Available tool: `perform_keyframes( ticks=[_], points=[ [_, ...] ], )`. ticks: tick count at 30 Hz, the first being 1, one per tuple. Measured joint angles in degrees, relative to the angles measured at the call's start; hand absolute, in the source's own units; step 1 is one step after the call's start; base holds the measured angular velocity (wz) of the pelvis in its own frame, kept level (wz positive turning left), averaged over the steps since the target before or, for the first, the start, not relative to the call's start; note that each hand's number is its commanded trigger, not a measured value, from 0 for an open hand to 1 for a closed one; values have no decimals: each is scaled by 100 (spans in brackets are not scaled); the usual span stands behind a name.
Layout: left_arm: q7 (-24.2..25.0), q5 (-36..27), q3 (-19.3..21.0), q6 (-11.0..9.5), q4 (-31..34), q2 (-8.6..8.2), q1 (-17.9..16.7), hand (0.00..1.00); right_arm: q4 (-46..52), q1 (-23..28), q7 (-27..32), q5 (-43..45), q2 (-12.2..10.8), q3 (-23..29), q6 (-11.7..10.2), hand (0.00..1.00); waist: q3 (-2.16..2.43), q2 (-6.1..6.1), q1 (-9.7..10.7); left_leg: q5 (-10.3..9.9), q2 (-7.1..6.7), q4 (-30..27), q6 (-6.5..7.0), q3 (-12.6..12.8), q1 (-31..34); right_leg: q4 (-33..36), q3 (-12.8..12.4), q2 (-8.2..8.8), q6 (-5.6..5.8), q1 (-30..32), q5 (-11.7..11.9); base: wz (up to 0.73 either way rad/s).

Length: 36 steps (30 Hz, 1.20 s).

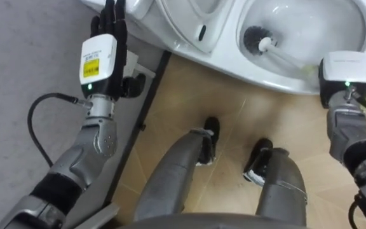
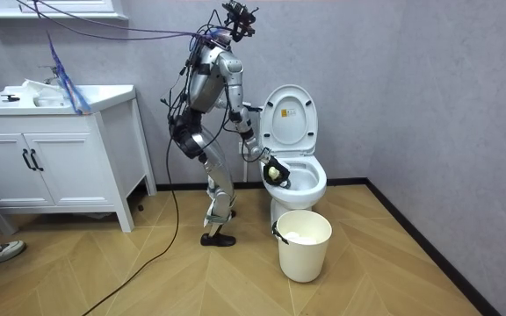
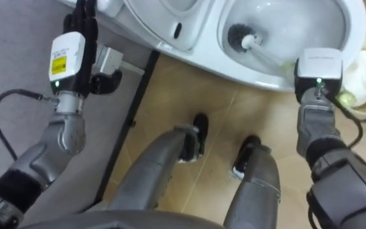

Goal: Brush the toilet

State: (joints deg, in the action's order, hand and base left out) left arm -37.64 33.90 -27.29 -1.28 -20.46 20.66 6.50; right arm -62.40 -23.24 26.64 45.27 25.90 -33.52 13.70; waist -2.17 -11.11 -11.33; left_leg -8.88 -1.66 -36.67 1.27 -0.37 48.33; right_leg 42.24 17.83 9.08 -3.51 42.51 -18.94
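Brush [image 1: 257, 39] head sits inside the toilet bowl [image 1: 361, 25], toward the robot's left side of it. We judge that scrubbing is under way; the rest of the bowl and putting the brush away are left. The handle runs up to the right hand [image 1: 343, 71] at the rim; its grasp is hidden, so we cannot tell. Left hand [image 1: 110, 28] is straight-fingered and holds nothing, beside the toilet. Writing: a yellow sticker [image 1: 91, 65] on the left hand's back and a small sticker [image 2: 281, 111] on the raised lid [image 2: 299, 98] — neither legible.

White toilet [image 1: 269, 77], black brush [image 1: 256, 38], perhaps cream bucket [image 2: 304, 256]
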Motion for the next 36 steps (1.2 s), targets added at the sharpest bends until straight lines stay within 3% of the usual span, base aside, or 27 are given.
perform_keyframes(
  ticks=[5, 7, 8, 10, 11, 15, 18, 20, 22, 23, 24, 28, 29, 30, 33, 36],
  points=[
    [0, -75, -6, -82, -1, 22, 21, 0, -255, -163, -19, 2, 129, -21, -94, 100, -33, 37, -74, 2, -2, -39, 3, 43, 8, 34, 59, 83, -7, -23, -56, 7],
    [-1, -92, -44, -85, -9, 28, 141, 0, -410, -316, -104, -61, 287, -72, -246, 100, -102, 128, -163, 1, -3, -62, 5, 129, 24, 169, -28, 138, -5, 80, -96, -7],
    [-17, -118, -42, -84, -5, 53, 198, 0, -448, -431, -173, -178, 358, -62, -384, 100, -174, 265, -159, 1, -19, -79, 7, 170, 57, 295, -74, 207, -16, 185, -134, -7],
    [-94, -117, -38, -85, 46, 127, 248, 0, -514, -549, -180, -292, 380, -41, -562, 100, -162, 413, -161, 2, -23, -142, 7, 208, 208, 432, -135, 227, -42, 396, -156, -6],
    [-147, -98, -12, -84, 90, 171, 280, 0, -619, -706, -177, -281, 384, 48, -680, 100, -187, 553, -159, 5, -24, -176, 8, 265, 326, 549, -207, 240, -54, 580, -164, 0],
    [-328, 10, 20, -79, 189, 226, 398, 0, -679, -1233, -13, 102, 702, 250, -731, 100, -194, 725, -98, 20, -111, -429, 33, 293, 675, 912, -248, 392, -90, 973, -202, 3],
    [-345, 62, 23, -55, 185, 288, 395, 0, -475, -1415, 205, 554, 735, 330, -736, 100, -179, 890, -23, 19, -109, -476, 33, 335, 642, 954, -294, 387, -82, 950, -207, -4],
    [-345, 62, 14, -51, 79, 291, 435, 0, -360, -1410, 213, 786, 743, 302, -721, 100, -185, 929, 1, 15, -85, -497, 39, 320, 601, 930, -257, 378, -75, 870, -204, 4],
    [-327, 62, 6, -49, 19, 289, 454, 0, -337, -1319, 209, 928, 645, 203, -608, 100, -183, 922, 4, -16, -80, -513, 81, 319, 495, 918, -228, 380, -66, 747, -204, 0],
    [-290, 53, 5, -23, 14, 270, 456, 0, -307, -1243, 199, 977, 580, 140, -601, 100, -175, 863, -4, -31, -78, -516, 93, 299, 459, 872, -194, 359, -52, 670, -201, 0],
    [-262, 53, -18, 0, 16, 264, 457, 0, -231, -1133, 168, 1078, 523, 84, -536, 100, -172, 761, -13, -31, -38, -481, 93, 248, 452, 761, -186, 261, -2, 606, -163, 0],
    [-173, 62, -117, 10, 15, 223, 423, 0, -216, -682, -82, 1128, 312, -108, -258, 100, -162, 452, -132, -29, -9, -364, 96, 148, 374, 493, -83, 166, 60, 438, -61, -6],
    [-167, 80, -117, 10, 15, 193, 387, 0, -235, -611, -84, 1076, 231, -64, -114, 100, -145, 331, -162, -20, 1, -309, 101, 153, 369, 395, -78, 120, 29, 429, 11, -13],
    [-151, 70, -116, 10, 18, 137, 355, 0, -243, -507, -26, 910, 160, -34, -23, 100, -96, 224, -156, 5, -13, -227, 120, 175, 346, 337, -84, 122, 37, 420, 48, -8],
    [-140, -10, -102, 9, 6, 51, 214, 0, -260, -359, 1, 514, 24, 19, 18, 100, -46, 131, -150, 34, -13, -28, 119, 285, 166, 221, -195, 100, 55, 332, 66, -9],
    [-95, -66, -99, 9, -46, 36, 137, 0, -261, -279, -1, 375, -88, 71, 20, 100, -44, 117, -142, 80, 11, 159, 65, 273, 8, 35, -188, 33, 37, 188, 86, 0]
  ],
)
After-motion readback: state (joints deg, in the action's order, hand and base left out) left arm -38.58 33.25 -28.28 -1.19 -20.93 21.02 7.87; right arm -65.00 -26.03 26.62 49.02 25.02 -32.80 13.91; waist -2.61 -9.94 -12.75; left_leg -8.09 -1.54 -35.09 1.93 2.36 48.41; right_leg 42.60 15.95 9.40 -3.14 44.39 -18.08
